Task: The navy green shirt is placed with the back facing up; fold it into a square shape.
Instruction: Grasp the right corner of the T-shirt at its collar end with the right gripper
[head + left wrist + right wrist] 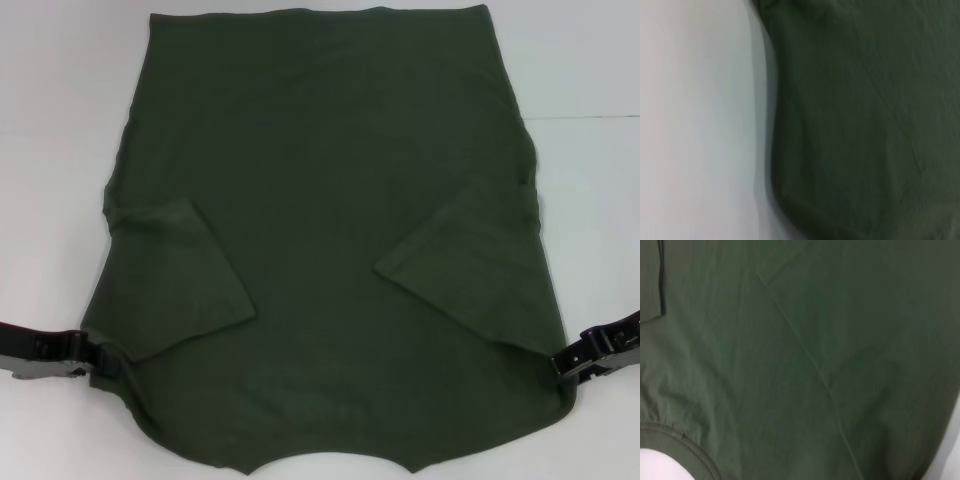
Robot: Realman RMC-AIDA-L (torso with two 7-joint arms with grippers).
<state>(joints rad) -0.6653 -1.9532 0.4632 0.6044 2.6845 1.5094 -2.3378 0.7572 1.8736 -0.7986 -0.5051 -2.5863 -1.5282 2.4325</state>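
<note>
a large dark olive-green short-sleeved cloth shirt (330,230) lies flat on a white bench (60,120), plain side up, both sleeves folded inward. the left gripper (100,360) and right gripper (568,362) sit at its near shoulder corners; the left is most likely clamped on the cloth; whether the right is clamped cannot be told.

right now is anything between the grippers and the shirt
Nothing visible. The navy green shirt lies flat on the white table, both sleeves folded inward. The left gripper sits at its near left edge and the right gripper at its near right edge, each right at the cloth.
</note>
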